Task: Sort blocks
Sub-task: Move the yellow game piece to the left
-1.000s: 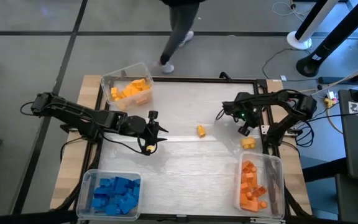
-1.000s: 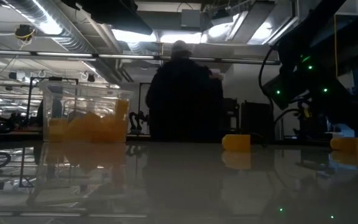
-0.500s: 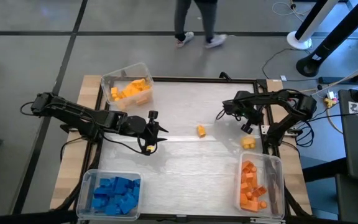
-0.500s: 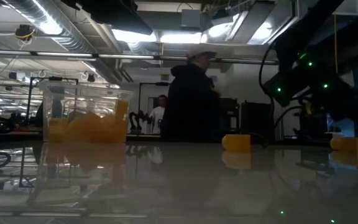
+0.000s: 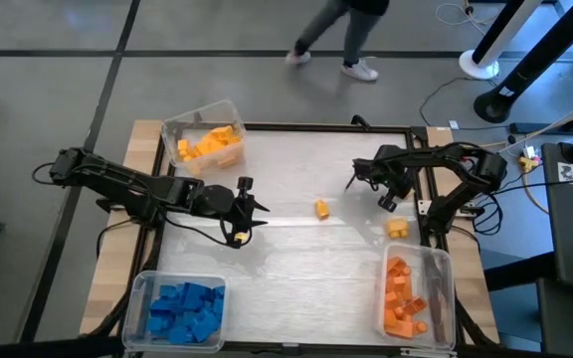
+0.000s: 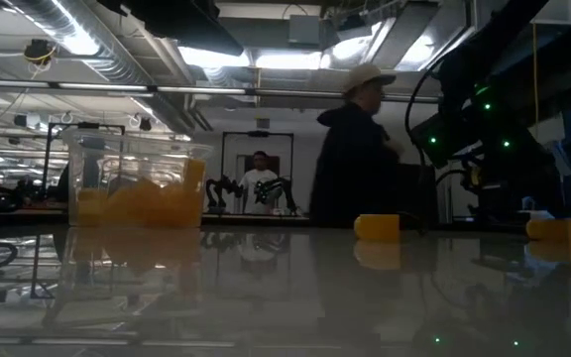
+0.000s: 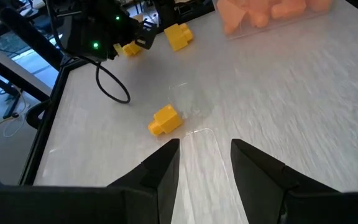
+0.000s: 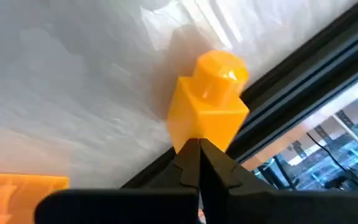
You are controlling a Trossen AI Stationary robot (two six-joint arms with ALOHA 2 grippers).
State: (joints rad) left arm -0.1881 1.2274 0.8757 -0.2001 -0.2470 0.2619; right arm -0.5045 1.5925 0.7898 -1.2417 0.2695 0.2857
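Yellow blocks lie loose on the pale surface (image 5: 296, 268): one yellow brick (image 5: 321, 209) sits near the middle, ahead of the left end effector (image 5: 255, 209) and apart from it, between the two arms, and a second yellow brick (image 5: 397, 229) lies at the right edge, just below the right end effector (image 5: 353, 184) and close to the dark frame rail (image 8: 303, 81). In the left wrist view the middle brick (image 7: 165, 120) rests just beyond the left fingers (image 7: 163, 163), which stand partly parted with nothing between them. In the right wrist view the right end effector's fingers (image 8: 194, 158) are pressed fully together, empty, with a third yellow brick (image 8: 211, 102) right at their tips, stud upward; whether they touch it I cannot tell. More yellow blocks (image 5: 210, 144) fill a clear bin (image 5: 172, 129) at the far left corner, behind the left end effector; blue blocks (image 5: 187, 308) fill a bin (image 5: 137, 288) at the near left corner, on its other side; orange blocks (image 5: 404, 293) lie in a bin (image 5: 446, 261) at the near right, beyond the edge brick from the right end effector. From the low view the yellow-filled bin (image 6: 139, 188) stands at left, the three loose bricks show as small yellow shapes, and a person in a cap (image 6: 360, 149) passes behind the surface; their legs (image 5: 336, 35) show on the floor past the far edge.
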